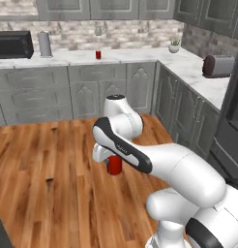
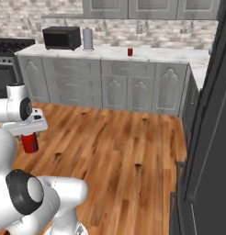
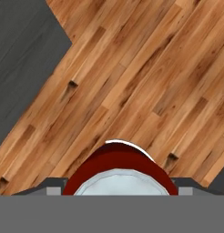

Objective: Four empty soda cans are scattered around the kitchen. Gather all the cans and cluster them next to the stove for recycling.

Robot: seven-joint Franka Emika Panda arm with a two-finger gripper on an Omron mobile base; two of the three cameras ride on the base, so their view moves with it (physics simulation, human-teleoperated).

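With a dark mark on its side, a red soda can (image 1: 114, 165) hangs over the wood floor (image 1: 53, 164), clamped in the gripper (image 1: 111, 159), another can (image 1: 98, 54) far off on the counter (image 1: 140, 55).

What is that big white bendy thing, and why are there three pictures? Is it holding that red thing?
The white bendy thing is a robot arm on a base that drives around a pretend kitchen. Two cameras ride on the base behind the arm, one to its left and one to its right, so two pictures show the same room from two sides. The third camera sits on the robot's hand and looks straight down at the wooden floor.

At the arm's end is a gripper with two jaws. A red soda can hangs from it above the floor; in the hand picture you see its silvery top right below the camera, so it seems to be held.

Another red can stands on the far counter, with a grey paper-towel roll and a black microwave. A toaster sits on the side counter.
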